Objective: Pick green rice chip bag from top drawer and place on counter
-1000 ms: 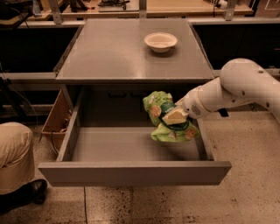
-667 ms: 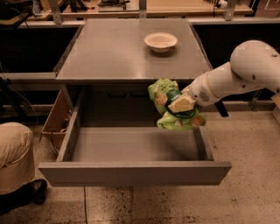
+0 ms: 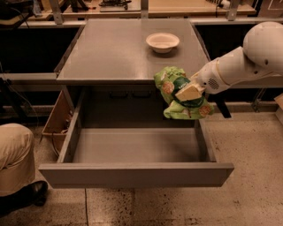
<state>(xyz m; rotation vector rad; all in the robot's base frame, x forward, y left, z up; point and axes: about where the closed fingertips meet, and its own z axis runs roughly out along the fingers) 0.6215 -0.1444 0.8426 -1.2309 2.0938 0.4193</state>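
Observation:
The green rice chip bag (image 3: 173,83) is crinkly light green with a dark round logo. My gripper (image 3: 187,92) is shut on it and holds it in the air at the counter's front right edge, above the back right of the top drawer (image 3: 132,173). The drawer is pulled fully open and its floor shows nothing in it. The grey counter (image 3: 115,48) lies just behind and above the bag. My white arm (image 3: 247,57) reaches in from the right.
A small white bowl (image 3: 162,42) stands at the counter's back right. A brown wooden box (image 3: 57,119) sits on the floor left of the drawer. A person's leg and shoe (image 3: 15,163) are at the lower left. A tan benchtop (image 3: 194,5) runs behind.
My gripper has lifted the green bag up out of the drawer to about counter height. The arm has risen with it.

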